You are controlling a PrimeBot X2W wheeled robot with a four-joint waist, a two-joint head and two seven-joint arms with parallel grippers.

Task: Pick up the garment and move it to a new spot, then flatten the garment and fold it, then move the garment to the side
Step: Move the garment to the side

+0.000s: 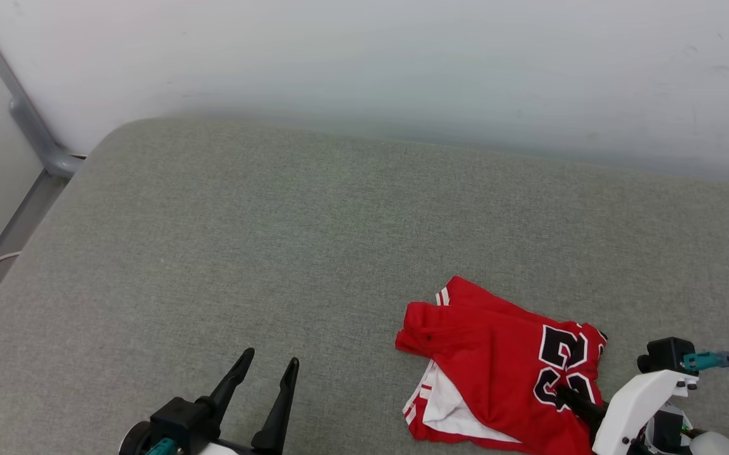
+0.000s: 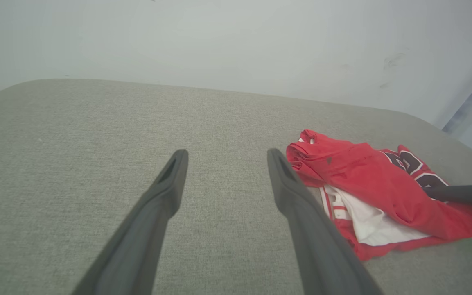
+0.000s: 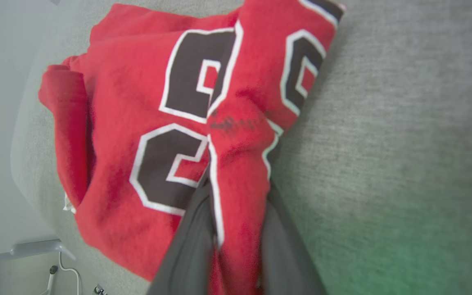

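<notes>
The garment (image 1: pixel 497 354) is a red jersey lying crumpled on the grey padded surface (image 1: pixel 275 240) at the lower right, with black white-outlined numbers up and a white inner layer at its near edge. My right gripper (image 1: pixel 563 395) reaches in from the lower right. In the right wrist view my right gripper (image 3: pixel 238 192) pinches a raised red fold of the garment (image 3: pixel 129 106) beside the numbers. My left gripper (image 1: pixel 271 357) stands open at the lower left, well left of the jersey. In the left wrist view my left gripper (image 2: pixel 226 153) holds nothing, and the garment (image 2: pixel 366 176) lies to its right.
A white wall (image 1: pixel 402 63) runs along the far edge of the padded surface. A grey metal frame (image 1: pixel 29 126) and a thin cable stand past the left edge. The grey surface stretches bare to the left of and beyond the jersey.
</notes>
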